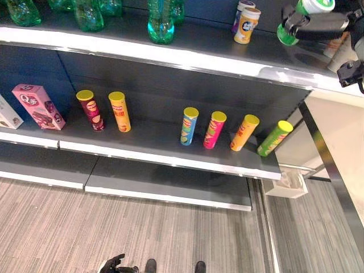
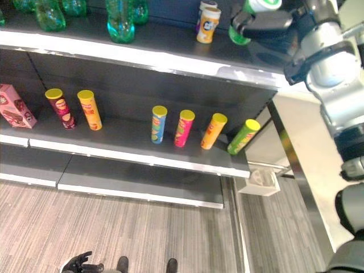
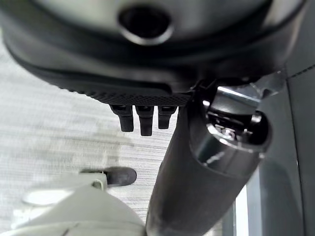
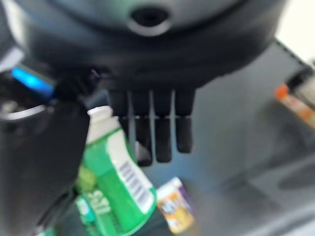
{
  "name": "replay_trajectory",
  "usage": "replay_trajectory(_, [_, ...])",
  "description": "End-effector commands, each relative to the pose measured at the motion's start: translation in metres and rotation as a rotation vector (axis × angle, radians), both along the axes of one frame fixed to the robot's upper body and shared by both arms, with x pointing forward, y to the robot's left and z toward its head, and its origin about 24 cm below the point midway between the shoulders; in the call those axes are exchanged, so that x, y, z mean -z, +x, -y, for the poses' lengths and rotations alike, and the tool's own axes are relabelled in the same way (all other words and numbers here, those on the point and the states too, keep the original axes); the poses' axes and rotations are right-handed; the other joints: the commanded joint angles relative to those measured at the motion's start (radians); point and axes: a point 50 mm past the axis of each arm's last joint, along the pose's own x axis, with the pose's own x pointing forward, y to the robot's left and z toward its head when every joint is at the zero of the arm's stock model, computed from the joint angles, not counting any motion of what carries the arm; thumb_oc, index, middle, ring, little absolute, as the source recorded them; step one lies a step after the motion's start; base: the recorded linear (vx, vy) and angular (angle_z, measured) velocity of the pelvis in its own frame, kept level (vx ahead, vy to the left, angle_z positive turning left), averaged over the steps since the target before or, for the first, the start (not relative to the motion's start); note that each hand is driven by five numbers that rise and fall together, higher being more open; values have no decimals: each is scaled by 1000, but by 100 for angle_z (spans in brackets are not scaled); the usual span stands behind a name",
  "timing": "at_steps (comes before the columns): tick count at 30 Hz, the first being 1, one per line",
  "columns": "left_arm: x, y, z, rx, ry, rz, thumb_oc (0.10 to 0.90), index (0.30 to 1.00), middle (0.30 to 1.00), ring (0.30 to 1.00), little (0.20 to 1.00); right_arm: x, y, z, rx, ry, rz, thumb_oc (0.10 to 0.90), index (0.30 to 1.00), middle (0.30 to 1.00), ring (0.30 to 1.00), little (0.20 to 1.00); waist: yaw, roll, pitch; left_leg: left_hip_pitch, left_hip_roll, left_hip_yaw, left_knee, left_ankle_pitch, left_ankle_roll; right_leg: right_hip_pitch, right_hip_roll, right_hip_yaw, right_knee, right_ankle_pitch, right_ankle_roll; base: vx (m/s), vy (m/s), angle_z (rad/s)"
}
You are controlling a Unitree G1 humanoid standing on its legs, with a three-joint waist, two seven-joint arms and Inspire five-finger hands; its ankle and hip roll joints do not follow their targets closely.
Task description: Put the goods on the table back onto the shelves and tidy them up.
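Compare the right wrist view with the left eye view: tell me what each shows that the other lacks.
Right wrist view alone: the right hand's fingers from close up, beside the green bottle's barcode label. Left eye view alone: six crisp tubes on the middle shelf, a pink box, green bottles on the top shelf. Both: the right hand around the green bottle, and the small orange bottle nearby.

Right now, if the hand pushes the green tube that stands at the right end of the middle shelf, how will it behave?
The green tube will probably tip: it is slim and stands upright like the blue tube. Being a round cylinder, it would likely roll once down, perhaps off the middle shelf, because it stands near the right end. It looks rigid, so it should not bend.
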Motion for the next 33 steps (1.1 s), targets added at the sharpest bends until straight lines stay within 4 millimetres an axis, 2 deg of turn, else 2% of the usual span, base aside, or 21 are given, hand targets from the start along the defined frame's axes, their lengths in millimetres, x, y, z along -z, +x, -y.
replay_trajectory(1, [-6,4,-19,45,63,6,800,900,900,900,900,-57,-16,-1,-34,97,185,400,300,300,300,300,31,-40,-86,10,8,36,4,-89,-47,32,-52,6,10,-54,80,28,-24,3])
replay_trajectory(12, [-5,-5,-23,15,77,-21,800,900,900,900,900,-42,-4,19,56,190,118,400,300,300,300,300,66,-54,-75,-5,10,21,4,-86,-50,31,-56,-20,10,-58,85,6,-1,9])
replay_trajectory(21, [-8,-2,-29,-10,96,-1,800,900,900,900,900,-40,-8,40,144,249,124,400,300,300,300,300,85,-71,-48,-40,5,5,4,-77,-49,11,-66,-42,10,-47,91,-3,8,7])
replay_trajectory(33, [-10,4,-31,-9,107,18,800,900,900,900,900,-42,-8,51,232,247,104,400,300,300,300,300,92,-82,-32,-64,-4,-7,4,-75,-45,-5,-73,-47,10,-41,94,9,6,4])
